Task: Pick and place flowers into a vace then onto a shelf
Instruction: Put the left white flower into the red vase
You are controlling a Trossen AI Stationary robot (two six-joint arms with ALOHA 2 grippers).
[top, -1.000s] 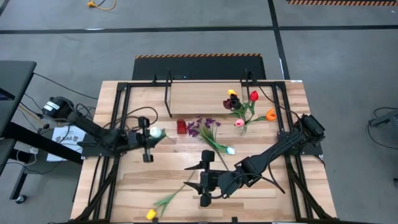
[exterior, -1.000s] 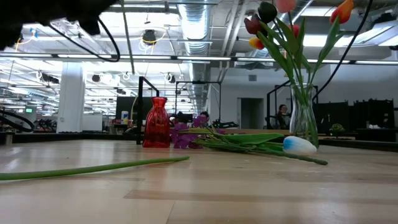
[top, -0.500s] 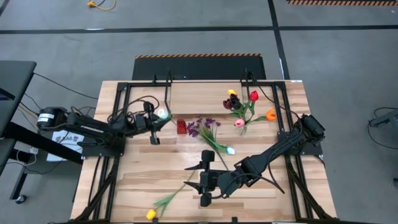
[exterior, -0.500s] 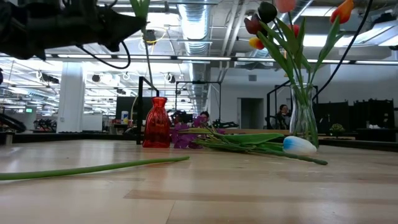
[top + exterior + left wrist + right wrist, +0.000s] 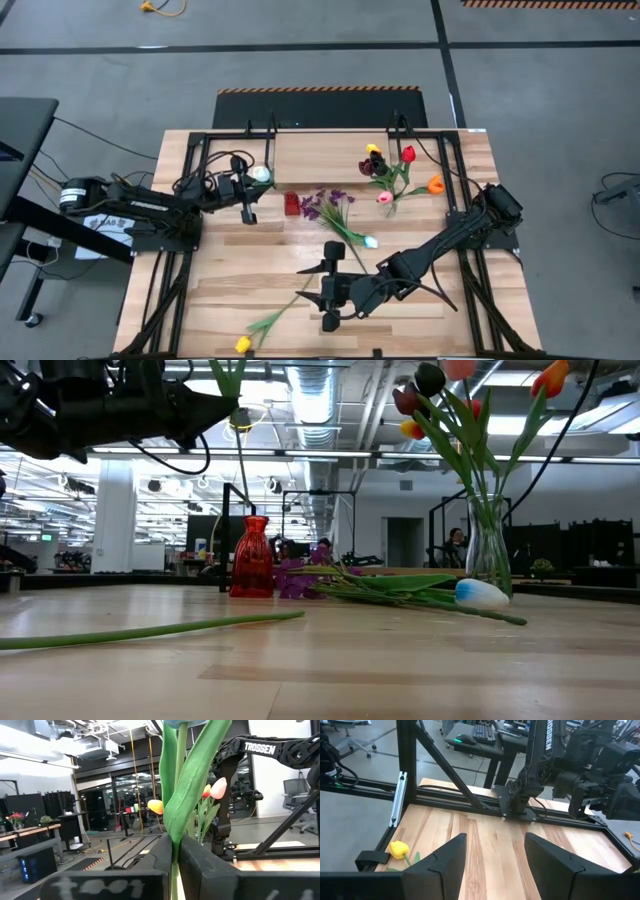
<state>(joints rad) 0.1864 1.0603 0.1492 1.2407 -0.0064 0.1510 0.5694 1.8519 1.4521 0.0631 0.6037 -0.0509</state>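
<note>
While the left gripper (image 5: 172, 865) pinches a green tulip stem (image 5: 176, 785), its bloom is cut off at frame top; high view shows a pale bloom (image 5: 260, 174) upper left, beside the shelf (image 5: 320, 160). Right gripper (image 5: 495, 855) spread, holding nothing, lower centre.

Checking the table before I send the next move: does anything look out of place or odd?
Nothing damaged or spilled. Several flowers lie flat on the table, not in a vase: a yellow tulip near the front edge, a purple sprig and a white tulip mid-table. The small red vase stands empty.
</note>
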